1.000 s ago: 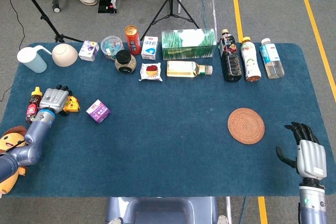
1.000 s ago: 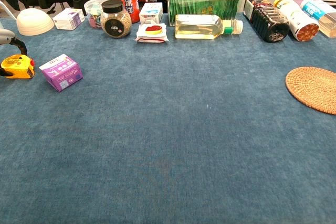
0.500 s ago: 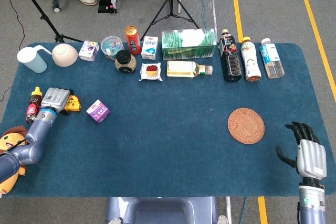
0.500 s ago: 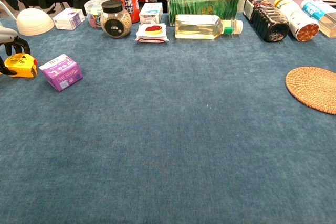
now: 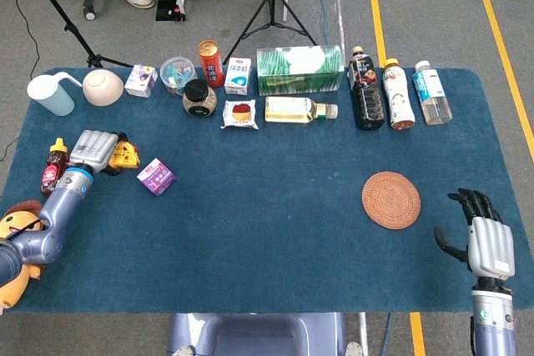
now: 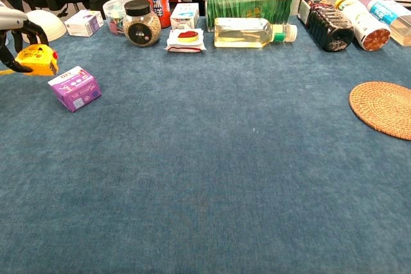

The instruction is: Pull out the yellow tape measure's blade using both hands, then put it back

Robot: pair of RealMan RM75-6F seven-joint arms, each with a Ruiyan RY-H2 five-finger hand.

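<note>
Left hand grips the yellow tape measure at the far-left part of the table, fingers curled over the case; in the chest view the case sits tilted under dark fingers, and whether it is lifted off the cloth cannot be told. A thin strip of blade is visibly drawn out. Just right of it lies a small purple box, apart from the case. Left of the hand, a small sauce bottle; nearer, at the table edge, a plush toy. Right hand hovers at the near-right corner, holding nothing, fingers spread and slightly bent. A round woven coaster lies left of and farther than it. Along the far edge: jars, cartons, a green box and bottles.
</note>
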